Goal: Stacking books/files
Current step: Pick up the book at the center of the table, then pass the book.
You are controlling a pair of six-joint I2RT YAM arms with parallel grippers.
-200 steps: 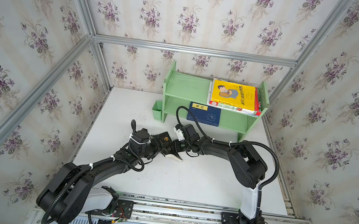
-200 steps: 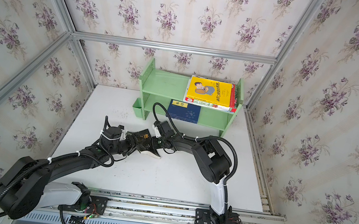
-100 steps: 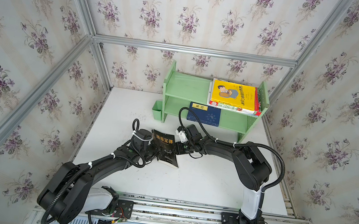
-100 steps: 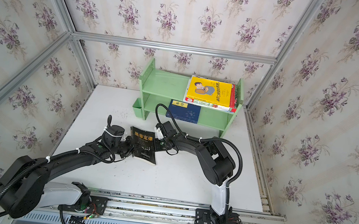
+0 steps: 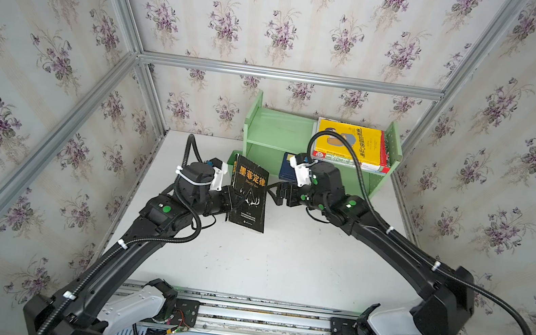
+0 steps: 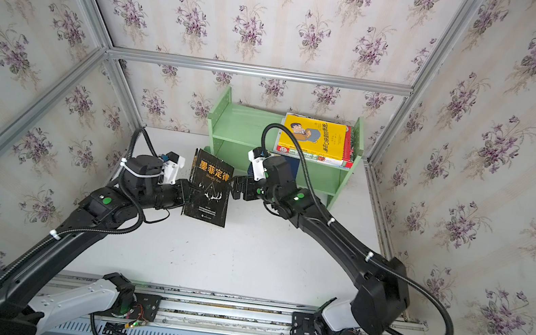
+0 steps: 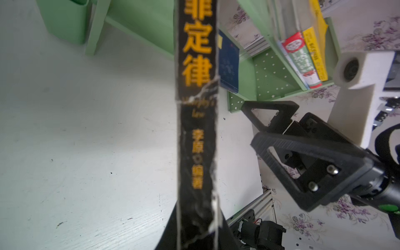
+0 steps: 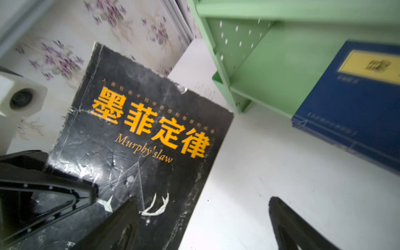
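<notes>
A black book with an orange title and white antlers hangs tilted over the white table, cover up. My left gripper is shut on its spine side; the worn spine fills the left wrist view, running down into the gripper. My right gripper stands open just off the book's other edge, holding nothing. A yellow book tops a green-and-red one on the upper shelf. A navy book lies on the lower shelf.
The green two-level shelf stands against the back wall, with a small green bin at its left foot. Floral walls close in on three sides. An aluminium rail runs along the table's front edge.
My left gripper has closed on the black book. My right gripper has opened, let go of it and drawn back to the right. The book has risen toward the shelf.
</notes>
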